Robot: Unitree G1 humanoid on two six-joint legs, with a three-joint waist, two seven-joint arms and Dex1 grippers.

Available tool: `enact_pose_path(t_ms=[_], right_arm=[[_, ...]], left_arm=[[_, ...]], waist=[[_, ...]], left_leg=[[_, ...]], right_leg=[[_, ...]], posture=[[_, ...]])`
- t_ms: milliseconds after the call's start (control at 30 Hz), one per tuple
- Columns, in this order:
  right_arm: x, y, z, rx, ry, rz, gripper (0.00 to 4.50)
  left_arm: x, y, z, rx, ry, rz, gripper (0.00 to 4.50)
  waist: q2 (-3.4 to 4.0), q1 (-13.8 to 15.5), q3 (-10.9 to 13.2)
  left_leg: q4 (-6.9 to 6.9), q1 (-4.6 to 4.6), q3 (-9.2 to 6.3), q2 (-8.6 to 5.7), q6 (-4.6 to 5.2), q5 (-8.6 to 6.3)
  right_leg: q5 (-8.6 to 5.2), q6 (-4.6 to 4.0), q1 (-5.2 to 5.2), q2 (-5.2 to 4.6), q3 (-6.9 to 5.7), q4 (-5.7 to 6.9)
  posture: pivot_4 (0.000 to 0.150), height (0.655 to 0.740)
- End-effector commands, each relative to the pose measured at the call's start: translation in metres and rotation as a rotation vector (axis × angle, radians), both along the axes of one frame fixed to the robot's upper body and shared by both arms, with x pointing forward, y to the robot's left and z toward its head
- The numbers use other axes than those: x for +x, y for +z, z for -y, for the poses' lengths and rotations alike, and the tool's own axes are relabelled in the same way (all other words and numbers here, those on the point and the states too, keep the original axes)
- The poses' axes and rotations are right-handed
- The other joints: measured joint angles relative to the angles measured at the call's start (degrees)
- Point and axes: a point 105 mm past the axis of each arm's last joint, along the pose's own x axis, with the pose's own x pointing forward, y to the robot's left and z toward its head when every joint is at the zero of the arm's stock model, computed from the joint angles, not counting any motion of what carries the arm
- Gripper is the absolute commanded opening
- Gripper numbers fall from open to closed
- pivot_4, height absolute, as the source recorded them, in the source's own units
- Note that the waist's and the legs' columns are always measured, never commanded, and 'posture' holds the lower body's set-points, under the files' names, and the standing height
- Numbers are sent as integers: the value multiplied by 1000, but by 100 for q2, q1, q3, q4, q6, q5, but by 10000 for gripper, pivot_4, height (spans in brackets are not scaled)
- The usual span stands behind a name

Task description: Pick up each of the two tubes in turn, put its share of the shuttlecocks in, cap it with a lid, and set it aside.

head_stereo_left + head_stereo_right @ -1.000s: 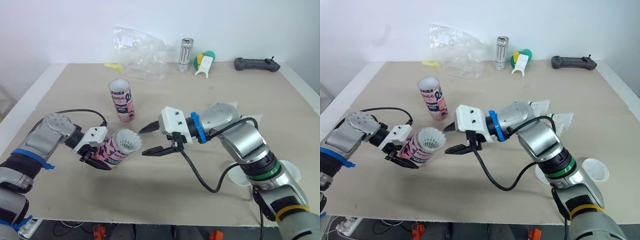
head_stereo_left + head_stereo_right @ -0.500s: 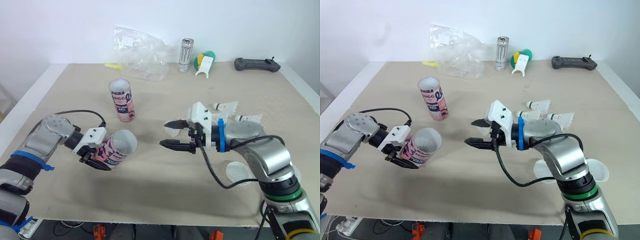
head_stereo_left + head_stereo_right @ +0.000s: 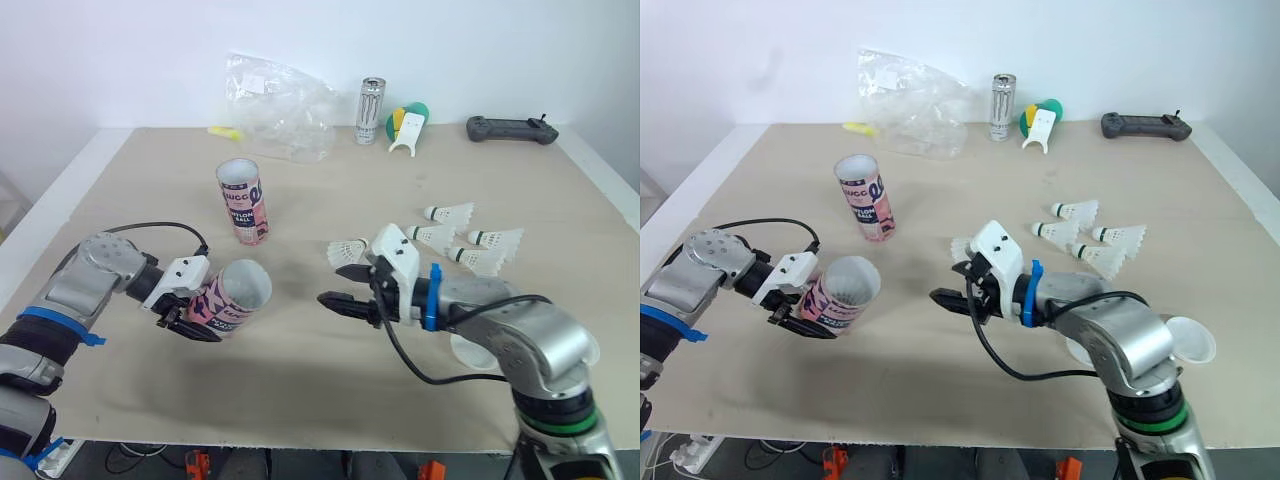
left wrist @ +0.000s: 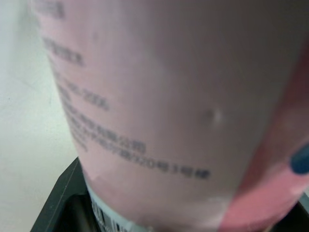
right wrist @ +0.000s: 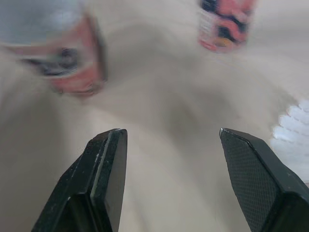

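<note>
Left gripper [image 3: 188,316] clamps the pink tube [image 3: 232,297], tilted just above the table [image 3: 300,385], mouth toward the right gripper [image 3: 333,285], which is spread and empty. Second tube [image 3: 243,201] stands upright behind, uncapped. Five shuttlecocks [image 3: 346,250] lie loose, lid [image 3: 1196,340] unused. Early stage, I judge. Tube print partly readable.

Held tube [image 3: 232,300] glossy printed card; table [image 3: 300,385] matt, smooth; bag [image 3: 285,110] clear crinkled plastic.
</note>
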Motion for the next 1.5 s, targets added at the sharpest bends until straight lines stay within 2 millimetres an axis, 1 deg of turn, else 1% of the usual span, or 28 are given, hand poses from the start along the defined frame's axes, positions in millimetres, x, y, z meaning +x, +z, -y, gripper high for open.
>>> enact_pose_path(t_ms=[33, 133, 267, 433, 500, 633, 700, 933, 1067, 1100, 1200, 1267, 1300, 1333, 1367, 1467, 1500], right_arm=[[20, 7, -1, 7, -87, 41, 33188], [28, -1, 3, -24, -140, 33, 33188], [35, -10, 19, -80, -215, 31, 33188], [43, -9, 54, -117, -339, 48, 33188], [46, -7, 63, -121, -372, 57, 33188], [51, 3, 67, -100, -401, 83, 33188], [51, 4, 67, -102, -404, 86, 33188], [51, -12, 73, -95, -471, 41, 33188], [56, -16, 77, -66, -522, 27, 33188], [58, -15, 78, -63, -531, 31, 30851], [61, -12, 78, -51, -546, 46, 21291], [62, -11, 78, -54, -550, 54, 11329], [62, -11, 78, -54, -548, 57, 7875], [62, -11, 79, -56, -547, 61, 3084], [61, -10, 79, -55, -545, 63, 613], [57, 1, 77, -26, -515, 95, 613], [56, 11, 76, -19, -496, 152, 613]], left_arm=[[-20, -26, 10, 43, -55, -129, 28340], [-20, -20, 16, 38, -57, -131, 28340], [-20, -15, 22, 32, -56, -133, 28340], [-20, -13, 26, 29, -53, -138, 28340], [-19, -13, 26, 29, -51, -138, 28340], [-18, -13, 27, 26, -51, -138, 28340], [-17, -13, 27, 25, -52, -137, 28340], [-16, -9, 29, 20, -52, -132, 28340], [-16, -9, 29, 19, -52, -130, 28340], [-16, -9, 29, 20, -52, -129, 28340], [-16, -10, 28, 19, -53, -129, 28340], [-17, -11, 28, 19, -53, -130, 28340], [-17, -11, 27, 19, -53, -129, 28340], [-17, -12, 27, 19, -53, -130, 28340], [-17, -12, 27, 19, -53, -131, 28340], [-18, -14, 25, 20, -51, -132, 28340], [-18, -14, 25, 21, -51, -133, 28340]], waist=[[0, 11, 0], [-1, 21, 0], [-1, 29, 1], [-4, 30, 3], [-5, 29, 3], [-5, 25, 3], [-5, 26, 3], [-8, 30, 5], [-9, 28, 6], [-9, 29, 6], [-9, 28, 6], [-9, 28, 6], [-9, 28, 6], [-9, 28, 6], [-9, 28, 6], [-9, 28, 6], [-9, 27, 6]], left_leg=[[0, -3, 0, -1, 0, 0], [-4, -15, 0, -3, 2, -2], [-5, -30, 0, -5, 14, -8], [-4, -35, 0, -8, 16, -9], [-3, -36, -1, -9, 16, -9], [-2, -35, -1, -9, 16, -9], [-2, -35, -1, -9, 16, -9], [-1, -35, -1, -10, 16, -9], [0, -36, -1, -10, 16, -9], [0, -35, -1, -10, 16, -9], [0, -36, -1, -10, 16, -9], [0, -36, -1, -10, 16, -9], [0, -36, -1, -10, 16, -9], [0, -36, -1, -10, 16, -9], [0, -36, -1, -10, 16, -9], [0, -36, -1, -10, 16, -9], [0, -36, -1, -10, 16, -9]], right_leg=[[-1, 1, -1, 0, 0, -1], [-9, -5, -5, -1, -1, -2], [-16, -23, -5, -3, -7, -2], [-19, -27, -4, -6, -11, -1], [-21, -24, -3, -6, -12, -1], [-24, -19, -3, -5, -12, -1], [-23, -19, -3, -4, -12, 0], [-21, -23, -1, -6, -12, -1], [-20, -25, -1, -6, -12, -1], [-20, -25, -1, -6, -12, -1], [-20, -24, -1, -6, -13, 0], [-20, -25, -1, -6, -13, 0], [-20, -26, -1, -6, -13, 0], [-19, -27, -1, -6, -13, 0], [-19, -27, -1, -6, -13, 0], [-19, -28, -1, -6, -13, 0], [-19, -28, -1, -6, -13, 0]], posture=[[1500, 7400], [1500, 7400], [1500, 7400], [1500, 7400], [1500, 7400], [1500, 7400], [1500, 7400], [1500, 7400], [1500, 7400], [1500, 7400], [1500, 7400], [1500, 7400], [1500, 7400], [1500, 7400], [1500, 7400], [1500, 7400], [1500, 7400]])
